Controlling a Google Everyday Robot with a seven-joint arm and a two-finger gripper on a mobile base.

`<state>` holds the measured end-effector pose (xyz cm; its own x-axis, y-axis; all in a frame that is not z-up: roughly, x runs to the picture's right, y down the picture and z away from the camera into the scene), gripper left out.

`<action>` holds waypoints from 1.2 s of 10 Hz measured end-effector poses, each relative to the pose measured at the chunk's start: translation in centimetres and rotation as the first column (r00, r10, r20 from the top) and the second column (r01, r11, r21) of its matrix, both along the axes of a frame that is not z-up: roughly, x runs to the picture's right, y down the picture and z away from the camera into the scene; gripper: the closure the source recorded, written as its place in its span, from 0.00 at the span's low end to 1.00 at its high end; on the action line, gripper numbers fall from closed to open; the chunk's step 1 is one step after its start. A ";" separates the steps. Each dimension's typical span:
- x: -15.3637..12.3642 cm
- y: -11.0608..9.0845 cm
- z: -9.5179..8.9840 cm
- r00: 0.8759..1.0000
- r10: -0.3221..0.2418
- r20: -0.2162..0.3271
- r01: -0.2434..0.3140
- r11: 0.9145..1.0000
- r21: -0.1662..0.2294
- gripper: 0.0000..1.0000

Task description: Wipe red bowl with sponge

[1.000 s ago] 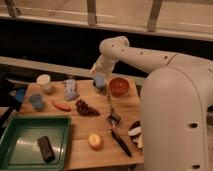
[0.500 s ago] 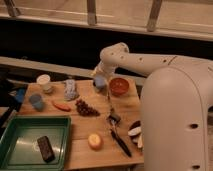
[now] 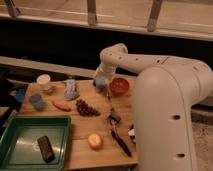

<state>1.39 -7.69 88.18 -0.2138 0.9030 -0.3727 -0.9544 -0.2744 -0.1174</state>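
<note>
At the table's [image 3: 80, 150] far edge, gripper [image 3: 101, 78] points down just left of the red bowl [image 3: 120, 86]. Jaws part open above the sponge [image 3: 99, 83], which sits on the table beside the bowl's left rim, not inside it. Bowl upright on the wood, near the robot's white body. Left of the sponge: crumpled clear bottle [image 3: 71, 90], white cup [image 3: 44, 80], blue cup [image 3: 36, 101]. Grapes [image 3: 86, 108] mid-table, orange fruit [image 3: 95, 141] nearer the front. Green tray [image 3: 15, 131] front left, dark block [image 3: 46, 148] lying in it.
</note>
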 end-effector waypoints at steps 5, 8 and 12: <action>1.3 -1.9 2.6 0.999 -0.022 0.028 0.023 1.000 -0.011 0.32; 0.2 -1.6 3.6 0.996 0.001 0.089 0.001 1.000 -0.022 0.32; -0.1 -0.5 4.1 0.991 0.034 0.129 -0.028 0.998 -0.047 0.32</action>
